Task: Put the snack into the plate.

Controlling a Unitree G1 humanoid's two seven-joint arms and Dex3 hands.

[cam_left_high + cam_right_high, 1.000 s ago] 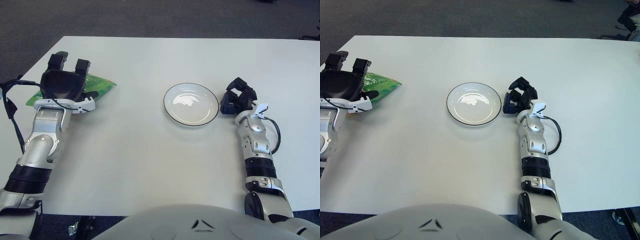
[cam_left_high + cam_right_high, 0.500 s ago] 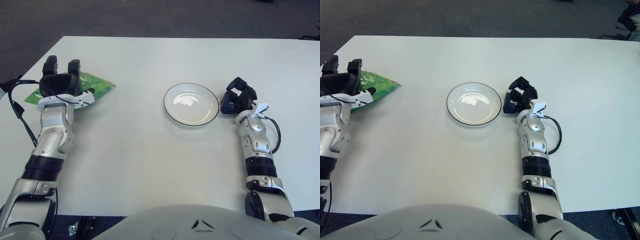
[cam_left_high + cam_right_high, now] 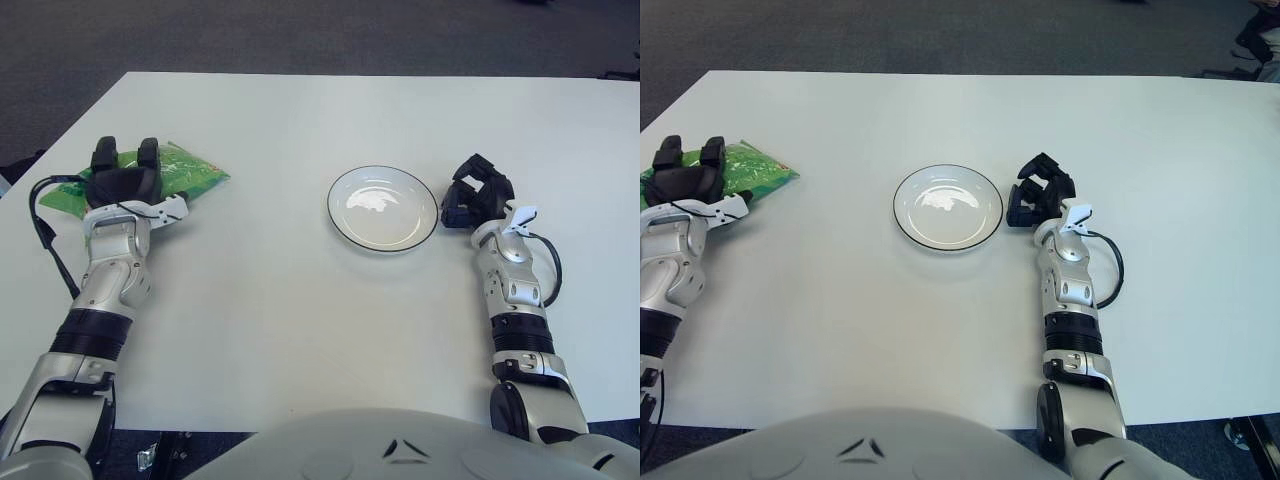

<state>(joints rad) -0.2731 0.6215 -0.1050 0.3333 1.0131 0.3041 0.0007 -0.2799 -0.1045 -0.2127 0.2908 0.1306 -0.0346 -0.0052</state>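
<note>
Left hand (image 3: 122,185) laid over green snack bag (image 3: 185,170) at bench (image 3: 300,300) left edge, grip on it unclear, white plate (image 3: 383,208) mid-bench, right hand (image 3: 474,202) curled, holding nothing, just right of plate

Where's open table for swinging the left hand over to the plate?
The stretch between the snack bag and the plate is bare, as is the near table between both arms. It is tight only at the plate's right rim, beside the right hand. The left hand is over the bag.
</note>
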